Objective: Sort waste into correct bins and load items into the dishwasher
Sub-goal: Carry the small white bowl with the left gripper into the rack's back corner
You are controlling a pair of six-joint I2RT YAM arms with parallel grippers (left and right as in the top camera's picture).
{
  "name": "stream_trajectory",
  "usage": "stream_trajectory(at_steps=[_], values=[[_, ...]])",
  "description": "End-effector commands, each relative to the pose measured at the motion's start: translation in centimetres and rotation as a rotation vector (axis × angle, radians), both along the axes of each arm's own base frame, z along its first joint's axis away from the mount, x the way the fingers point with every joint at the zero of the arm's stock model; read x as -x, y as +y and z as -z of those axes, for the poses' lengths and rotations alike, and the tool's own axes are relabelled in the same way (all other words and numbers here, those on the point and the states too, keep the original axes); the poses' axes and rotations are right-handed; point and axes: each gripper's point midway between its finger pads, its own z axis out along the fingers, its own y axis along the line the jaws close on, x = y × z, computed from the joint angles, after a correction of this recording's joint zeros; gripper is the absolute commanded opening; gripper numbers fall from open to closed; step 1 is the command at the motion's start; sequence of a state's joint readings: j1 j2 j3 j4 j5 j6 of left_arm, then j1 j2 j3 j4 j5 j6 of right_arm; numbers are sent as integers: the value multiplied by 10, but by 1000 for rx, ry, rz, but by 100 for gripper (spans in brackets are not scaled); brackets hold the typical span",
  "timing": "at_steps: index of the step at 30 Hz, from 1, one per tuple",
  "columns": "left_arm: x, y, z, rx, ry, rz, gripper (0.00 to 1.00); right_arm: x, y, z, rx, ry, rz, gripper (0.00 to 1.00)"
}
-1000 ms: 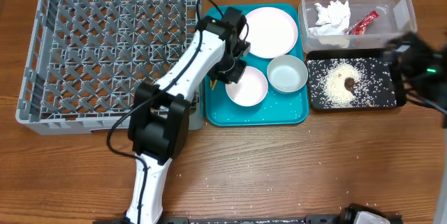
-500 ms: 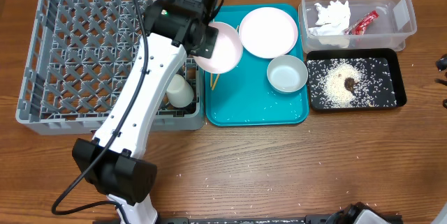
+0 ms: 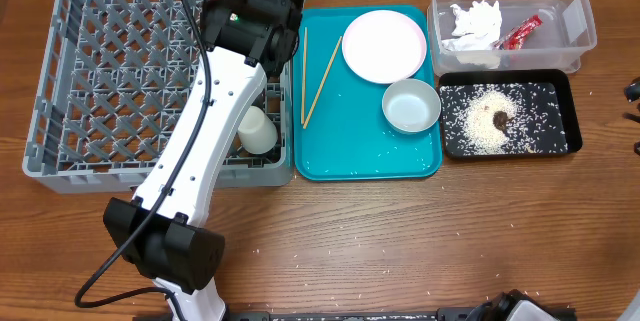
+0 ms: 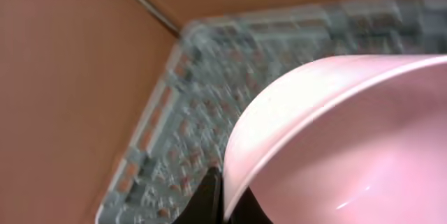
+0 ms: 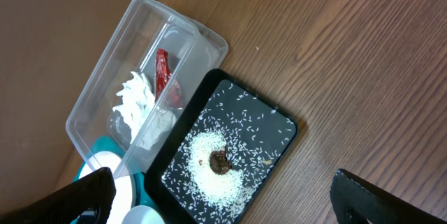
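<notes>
Left wrist view: the left gripper (image 4: 222, 199) is closed on the rim of the smaller dish (image 4: 335, 140), with a dark finger (image 4: 202, 199) against the outer edge. The dish is held tilted, above a blurred corner of the grey dish rack (image 4: 209, 105). Overhead, the left arm (image 3: 215, 111) runs diagonally across the rack's right side to its far right corner and hides the dish from that camera. A small cup (image 3: 258, 131) sits among the pegs just beside the arm, near the rack's front right corner. Just beside the rack, the teal tray (image 3: 370, 161) holds the chopsticks (image 3: 318, 81) lying loose at a slight angle to each other, the large plate (image 3: 384, 45) and the bowl (image 3: 411, 105). The plate and bowl are close together. Further right, the clear tub (image 3: 575, 21) contains the napkin (image 3: 475, 21) and the red wrapper (image 3: 522, 31). The black tray (image 3: 560, 141), touching the tub, carries the rice (image 3: 480, 126) with the brown lump (image 3: 499, 117) on the pile. Right wrist view: the right gripper (image 5: 223, 182) stands wide apart, holds nothing and hangs above the table (image 5: 363, 77) beside both bins.
</notes>
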State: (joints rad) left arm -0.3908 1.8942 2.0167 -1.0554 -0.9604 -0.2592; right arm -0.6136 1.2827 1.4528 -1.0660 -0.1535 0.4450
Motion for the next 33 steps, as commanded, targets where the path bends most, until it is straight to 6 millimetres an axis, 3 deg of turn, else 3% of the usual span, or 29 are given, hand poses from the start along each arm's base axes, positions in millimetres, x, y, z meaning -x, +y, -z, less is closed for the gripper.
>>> stream_trajectory(at_steps=[1, 13, 18, 26, 33], values=[[-9, 17, -20, -161, -116, -140, 4, -2, -1, -11, 13, -27, 0, 100], [-80, 30, 29, -399, -56, -207, 4, -2, -1, -11, 13, -27, 0, 100], [-103, 23, 70, -375, 5, -122, 4, -2, -1, -11, 13, -27, 0, 100], [-115, 17, 129, -402, 105, -85, 4, -2, -1, -11, 13, -27, 0, 100], [-115, 19, 137, -415, 121, -92, 4, -2, -1, -11, 13, -27, 0, 100]])
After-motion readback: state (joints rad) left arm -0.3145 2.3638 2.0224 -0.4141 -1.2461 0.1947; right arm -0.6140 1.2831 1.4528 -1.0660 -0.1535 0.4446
